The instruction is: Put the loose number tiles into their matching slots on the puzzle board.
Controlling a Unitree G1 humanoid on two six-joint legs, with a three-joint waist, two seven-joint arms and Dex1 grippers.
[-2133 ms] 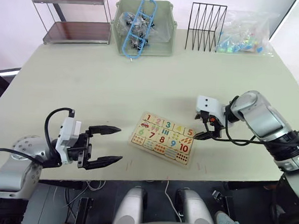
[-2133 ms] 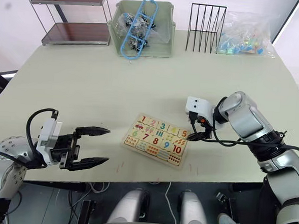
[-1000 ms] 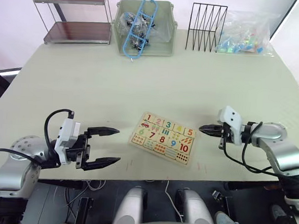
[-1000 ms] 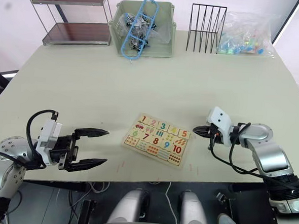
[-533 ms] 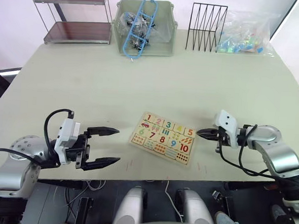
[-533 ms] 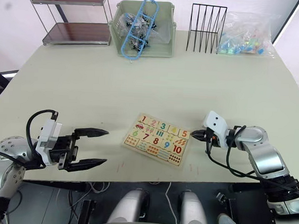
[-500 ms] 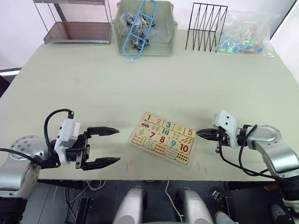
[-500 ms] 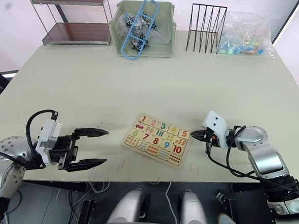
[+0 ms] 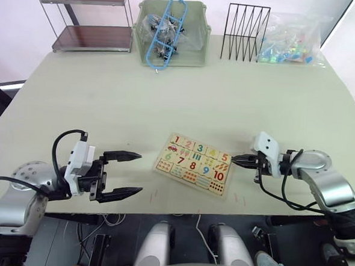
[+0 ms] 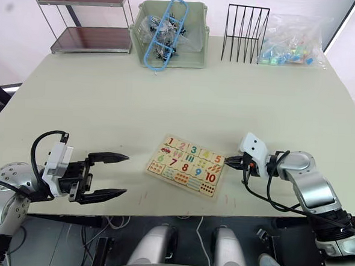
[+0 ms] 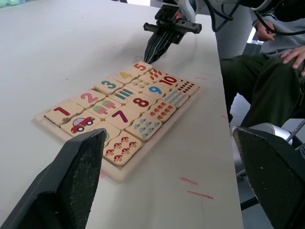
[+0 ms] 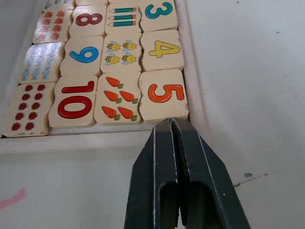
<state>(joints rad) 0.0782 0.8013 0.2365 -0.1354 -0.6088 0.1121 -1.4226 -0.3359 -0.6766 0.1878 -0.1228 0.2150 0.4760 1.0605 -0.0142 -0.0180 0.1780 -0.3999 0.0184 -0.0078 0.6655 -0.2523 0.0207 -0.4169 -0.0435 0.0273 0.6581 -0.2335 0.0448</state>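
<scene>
The puzzle board (image 9: 192, 163) is seen lying flat on the table (image 9: 107, 104), near its front edge. All five number tiles are seated in the slots (image 12: 143, 28) along the board's far row: the 1 tile (image 11: 61, 113), the 2 tile (image 11: 88, 98), the 3 tile (image 11: 108, 85), the 4 tile (image 11: 125, 75) and the 5 tile (image 12: 163, 94). No tile is seen lying loose beside the board.

The right gripper (image 12: 171, 125) is clenched, its two fingers pressed together with nothing between them. Its tip is held at the board's right end, just beside the rim next to the 5 tile; whether the tip touches the rim cannot be made out. In the right wrist view the board's far end is cut off by the frame, so the 1 and 2 tiles are not readable there.

The left gripper (image 9: 124, 174) is held spread wide and empty, well apart from the board's left end, at the table's front edge.

Beyond the board, at the far edge of the table, a green bin (image 9: 169, 33), a black wire rack (image 9: 244, 32) and a clear bag (image 9: 291, 40) are noted; the bag's contents are too small to identify. A seated person's legs (image 11: 259, 76) are partly cut off in the left wrist view, past the board.
</scene>
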